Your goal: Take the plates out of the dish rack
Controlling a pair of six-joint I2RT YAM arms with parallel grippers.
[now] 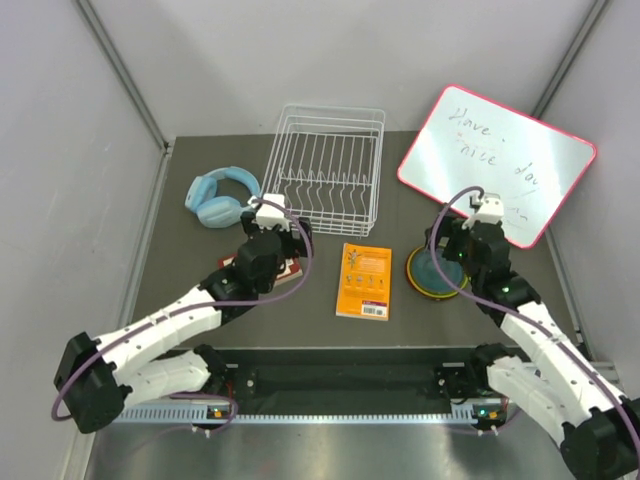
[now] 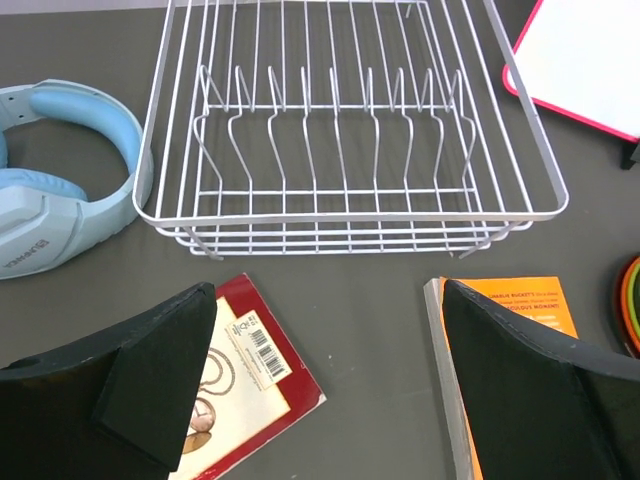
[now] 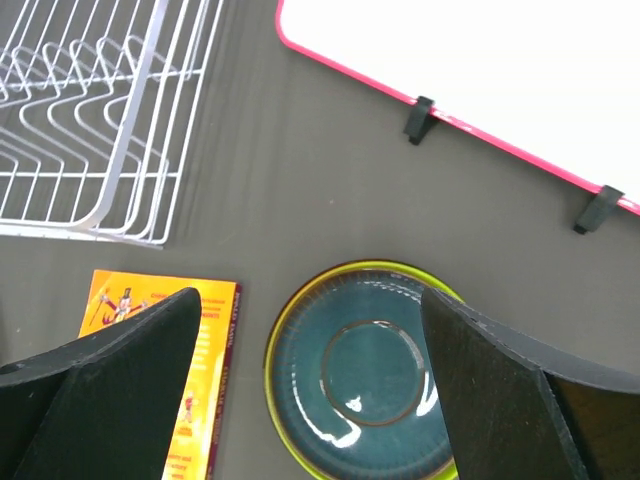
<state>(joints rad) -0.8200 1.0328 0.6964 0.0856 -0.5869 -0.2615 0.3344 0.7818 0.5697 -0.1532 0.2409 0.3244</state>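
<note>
The white wire dish rack (image 1: 325,165) stands at the back centre with nothing in its slots; it also shows in the left wrist view (image 2: 340,120). The plates sit in a stack (image 1: 435,272) on the table at the right. The dark teal plate (image 3: 375,375) is on top and a lime green rim (image 3: 272,350) shows under it. Lime and orange rims (image 2: 630,300) peek in at the edge of the left wrist view; the dark red plate is hidden. My right gripper (image 3: 310,295) is open and empty above the stack. My left gripper (image 2: 328,290) is open and empty, just in front of the rack.
Blue headphones (image 1: 220,197) lie left of the rack. A pink-framed whiteboard (image 1: 495,165) leans at the back right. An orange book (image 1: 364,280) lies between the arms. A red book (image 2: 240,380) lies partly under my left gripper.
</note>
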